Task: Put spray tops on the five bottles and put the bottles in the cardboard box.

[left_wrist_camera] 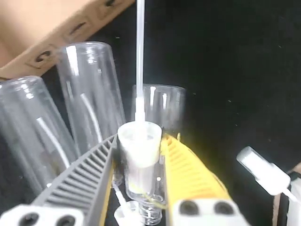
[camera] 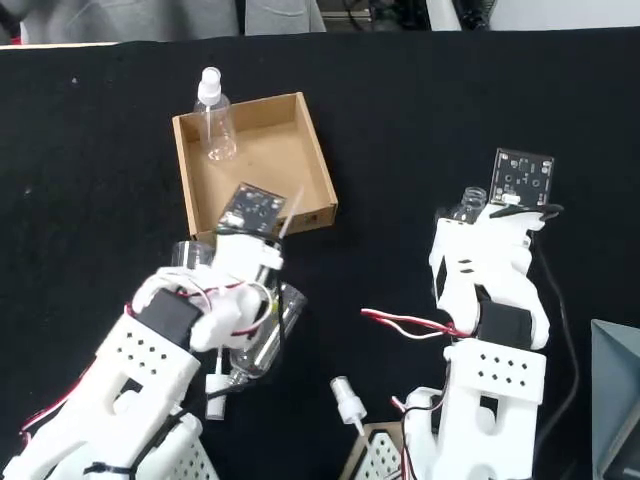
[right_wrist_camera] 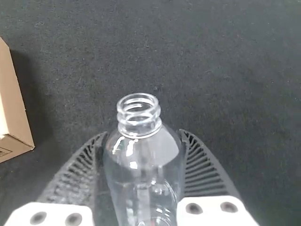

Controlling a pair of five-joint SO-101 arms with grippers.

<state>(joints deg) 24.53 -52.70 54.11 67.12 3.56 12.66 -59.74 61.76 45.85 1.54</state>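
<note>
Black table (camera: pixel 480 90), pale clutter past its far edge.
The matte top spans the high view; beyond it sit grey shapes (camera: pixel 140 18), dark cables (camera: pixel 365 12) and a white surface (camera: pixel 570 12). A grey angular object (camera: pixel 615 385) stands at the right edge. Even light.

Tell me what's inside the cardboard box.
One clear bottle with a spray top sits in the cardboard box's far corner. The left arm covers part of its near edge; anything there is hidden.
</note>
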